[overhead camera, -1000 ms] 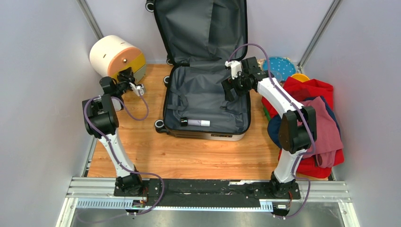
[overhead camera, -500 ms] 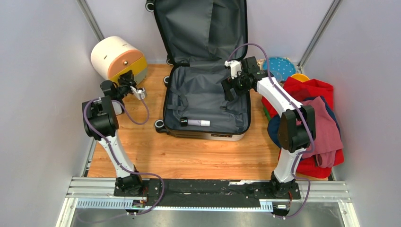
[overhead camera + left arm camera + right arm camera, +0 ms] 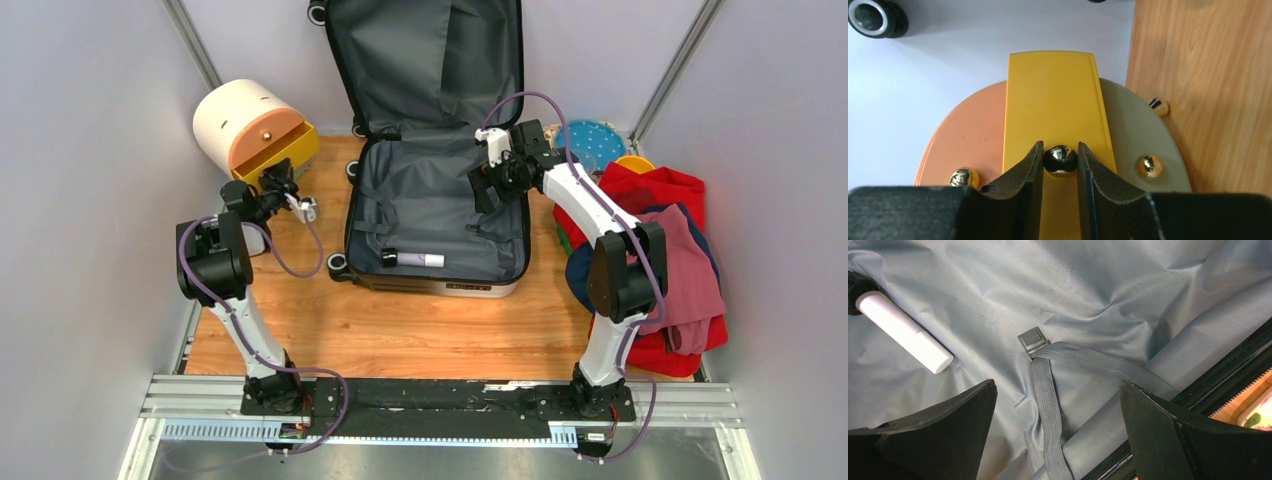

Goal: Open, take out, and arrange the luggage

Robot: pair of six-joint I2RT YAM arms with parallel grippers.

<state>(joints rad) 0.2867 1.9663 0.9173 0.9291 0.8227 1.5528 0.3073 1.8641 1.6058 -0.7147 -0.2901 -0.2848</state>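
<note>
As the luggage (image 3: 430,215) lies, from above: open at the far middle of the desk (image 3: 400,330), lid upright against the back wall, grey lining (image 3: 420,60) showing, a white tube (image 3: 415,259) near its front edge.
Round cream box (image 3: 232,112), from above: far left corner of the desk, its yellow drawer (image 3: 296,150) standing out from the face.
Left claw (image 3: 281,181), from above: at the drawer's front.
Right claw (image 3: 486,190), from above: over the luggage's right side.
Clothes (image 3: 675,265), from above: red and pink heap along the desk's right edge.
Left claw (image 3: 1060,146), left wrist: pinching the drawer's shiny knob (image 3: 1060,160), a finger on each side; orange drawer (image 3: 965,145) alongside.
Right claw (image 3: 1057,385), right wrist: jaws spread wide above the lining, a grey strap (image 3: 1048,405) and its buckle (image 3: 1031,339) between them, the tube lying off to one side.
</note>
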